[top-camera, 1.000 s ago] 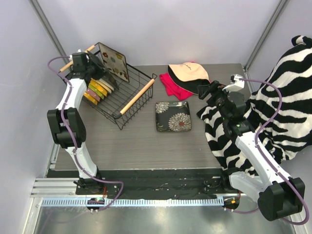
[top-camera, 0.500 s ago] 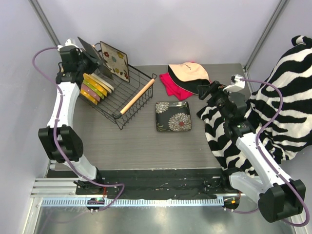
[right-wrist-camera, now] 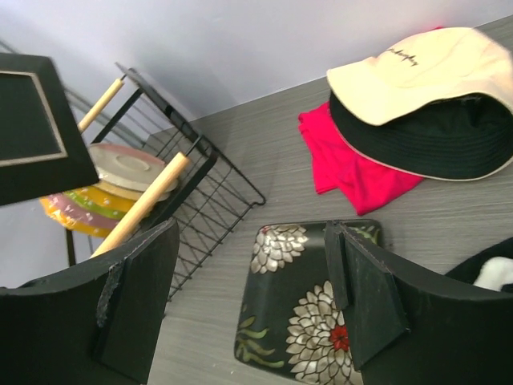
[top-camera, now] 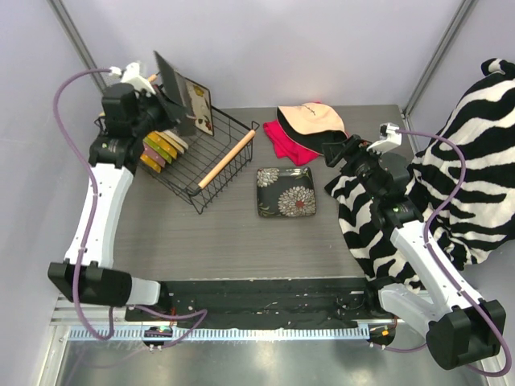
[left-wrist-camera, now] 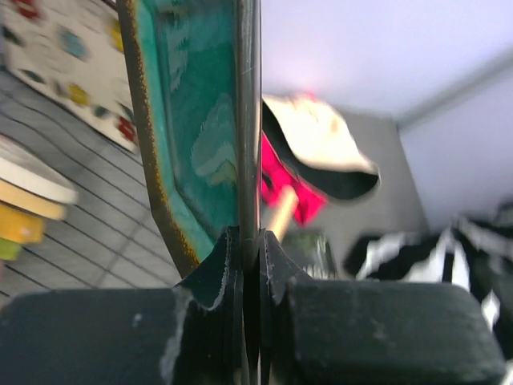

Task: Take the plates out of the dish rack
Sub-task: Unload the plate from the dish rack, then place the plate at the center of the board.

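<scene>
Cap [right-wrist-camera: 401,68] script unreadable; teal plate [left-wrist-camera: 188,120] between left fingers [left-wrist-camera: 210,277]

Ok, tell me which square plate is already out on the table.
The black plate with pale flowers, lying flat beside the dish rack. The teal-faced plate is clamped in the left gripper; the cream flowered plate stands in the rack.

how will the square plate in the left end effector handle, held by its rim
Probably stiff: the square plate shows a straight edge in the left end effector. Its glossy teal glaze looks slippery, and pinched only at the rim it may pivot. Likely breakable if dropped onto the rack.
</scene>
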Robot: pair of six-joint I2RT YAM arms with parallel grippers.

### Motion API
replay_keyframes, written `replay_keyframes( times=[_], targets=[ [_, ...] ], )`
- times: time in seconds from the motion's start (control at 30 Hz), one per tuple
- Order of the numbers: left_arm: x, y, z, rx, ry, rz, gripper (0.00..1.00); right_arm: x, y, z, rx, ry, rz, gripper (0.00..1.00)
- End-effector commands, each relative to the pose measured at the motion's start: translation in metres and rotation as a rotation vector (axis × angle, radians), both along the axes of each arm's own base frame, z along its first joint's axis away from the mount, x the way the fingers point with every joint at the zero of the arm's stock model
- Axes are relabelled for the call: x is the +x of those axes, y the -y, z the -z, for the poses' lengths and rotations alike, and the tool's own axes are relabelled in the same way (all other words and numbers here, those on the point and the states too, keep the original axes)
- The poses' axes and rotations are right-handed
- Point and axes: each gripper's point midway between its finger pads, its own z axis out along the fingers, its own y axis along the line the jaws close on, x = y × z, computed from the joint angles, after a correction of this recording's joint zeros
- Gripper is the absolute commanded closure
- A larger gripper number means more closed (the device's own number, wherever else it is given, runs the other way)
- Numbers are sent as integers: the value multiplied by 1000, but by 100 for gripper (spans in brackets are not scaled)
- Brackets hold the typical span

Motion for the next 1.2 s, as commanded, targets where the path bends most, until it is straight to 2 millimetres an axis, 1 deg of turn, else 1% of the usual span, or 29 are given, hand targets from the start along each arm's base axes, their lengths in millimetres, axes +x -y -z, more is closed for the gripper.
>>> replay_keyframes(
  times=[0.0,0.03,0.13,0.17,0.2,0.23,0.27,0.3,0.37,0.4,0.47,0.5,0.63,0.67,0.7,0.73,0.77,0.8,0.83,0.87,0.9,0.93,0.97,1.0,1.03,1.07,1.1,1.17],
  targets=[
    [-57,44,-58,189,285,204,100,-7,-20,-39,90,78,-113,18],
    [-67,46,-59,204,299,218,100,-10,-27,-41,101,82,-151,18],
    [-80,54,-45,270,306,271,100,-12,-37,-47,133,90,-211,17],
    [-88,54,-47,283,324,279,100,-13,-39,-50,147,98,-220,17],
    [-91,58,-41,297,322,298,100,-13,-41,-50,155,96,-228,17],
    [-92,58,-39,324,334,309,100,-13,-43,-52,158,99,-234,17],
    [-97,59,-41,333,349,315,100,-14,-45,-54,164,106,-241,17],
    [-98,62,-38,342,349,328,100,-14,-46,-53,166,101,-242,17],
    [-101,64,-41,366,372,337,100,-12,-46,-54,168,99,-242,17],
    [-106,71,-41,371,380,357,100,-13,-47,-54,172,97,-246,17],
    [-110,79,-39,395,396,387,100,-13,-50,-56,183,96,-257,16],
    [-117,88,-40,401,411,411,100,-14,-52,-57,187,96,-274,16],
    [-128,109,-40,461,448,440,100,-18,-60,-59,209,85,-324,15],
    [-135,119,-41,479,468,470,100,-18,-62,-57,206,74,-332,14],
    [-132,123,-38,504,461,464,100,-20,-64,-61,205,72,-353,14],
    [-134,129,-37,521,465,477,100,-20,-65,-57,198,47,-357,14],
    [-143,142,-40,536,491,514,100,-22,-65,-57,193,38,-362,12],
    [-137,145,-35,596,488,500,100,-24,-65,-60,191,37,-368,11],
    [-138,152,-34,625,498,508,100,-24,-61,-58,195,16,-357,7],
    [-148,166,-35,642,519,541,100,-28,-58,-64,201,25,-351,5],
    [-150,172,-34,686,538,553,100,-29,-53,-69,207,27,-340,3],
    [-146,179,-26,727,522,542,100,-29,-46,-70,211,19,-331,1],
    [-154,190,-28,738,542,568,100,-31,-42,-76,230,23,-327,1],
    [-154,195,-26,766,552,577,100,-35,-39,-85,242,37,-330,1],
    [-153,202,-22,782,548,583,100,-39,-38,-89,256,36,-347,1],
    [-155,207,-21,786,551,589,100,-37,-30,-93,282,32,-332,1],
    [-154,209,-24,782,561,586,100,-39,-28,-97,290,35,-336,1],
    [-153,213,-22,787,569,591,100,-38,-23,-99,308,28,-336,1]
  ],
)
